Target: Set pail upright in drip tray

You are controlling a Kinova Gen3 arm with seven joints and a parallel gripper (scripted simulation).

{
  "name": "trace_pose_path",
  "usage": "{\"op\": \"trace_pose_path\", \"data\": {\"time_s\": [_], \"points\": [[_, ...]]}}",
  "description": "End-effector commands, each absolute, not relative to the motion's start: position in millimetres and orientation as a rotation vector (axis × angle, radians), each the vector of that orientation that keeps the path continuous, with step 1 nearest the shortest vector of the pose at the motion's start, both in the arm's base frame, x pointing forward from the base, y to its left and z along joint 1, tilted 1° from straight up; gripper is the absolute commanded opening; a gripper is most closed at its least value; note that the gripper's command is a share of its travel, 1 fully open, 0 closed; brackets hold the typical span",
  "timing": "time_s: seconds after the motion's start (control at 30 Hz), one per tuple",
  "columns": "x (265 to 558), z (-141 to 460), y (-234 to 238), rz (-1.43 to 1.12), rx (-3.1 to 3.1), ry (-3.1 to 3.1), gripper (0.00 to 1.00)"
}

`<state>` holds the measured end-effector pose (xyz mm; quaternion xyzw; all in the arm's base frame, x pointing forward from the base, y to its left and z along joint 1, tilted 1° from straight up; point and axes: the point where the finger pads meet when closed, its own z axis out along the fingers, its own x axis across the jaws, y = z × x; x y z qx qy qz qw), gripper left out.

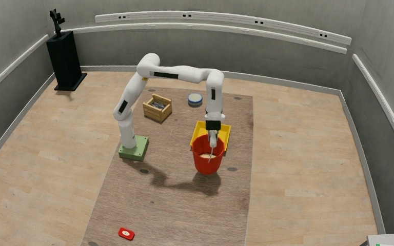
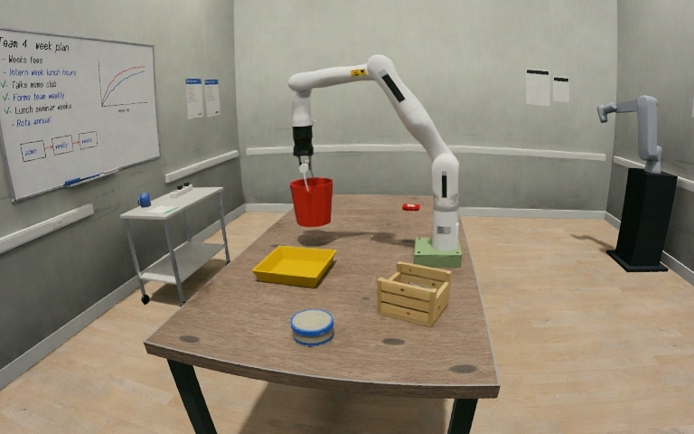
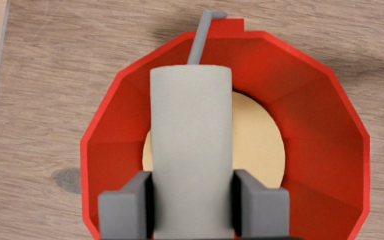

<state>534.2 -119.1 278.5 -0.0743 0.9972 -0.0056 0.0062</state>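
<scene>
The red pail (image 1: 208,158) hangs upright in the air over the table, with a tan floor inside. It also shows in the exterior view (image 2: 311,201) and from above in the wrist view (image 3: 229,140). My gripper (image 1: 212,141) is shut on the pail's pale grey handle grip (image 3: 191,150), well above the table top; it also shows in the exterior view (image 2: 304,164) and the wrist view (image 3: 191,207). The yellow drip tray (image 2: 294,265) lies empty on the table, apart from the pail and lower; the pail partly hides it in the top view (image 1: 211,131).
A wooden crate (image 2: 414,291) stands near the arm's green base (image 2: 436,252). A blue-rimmed round tin (image 2: 312,326) sits near the table's front edge. A small red object (image 2: 410,206) lies at the far end. A side cart (image 2: 174,237) stands left of the table.
</scene>
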Motion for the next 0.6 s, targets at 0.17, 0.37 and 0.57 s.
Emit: {"op": "trace_pose_path", "data": {"time_s": [0.17,0.37,0.57], "points": [[534.5,280.0,-119.1,-0.019,-0.232,3.118,0.00],[534.5,280.0,-118.6,-0.019,-0.232,3.118,0.00],[534.5,280.0,-117.7,-0.019,-0.232,3.118,0.00]]}}
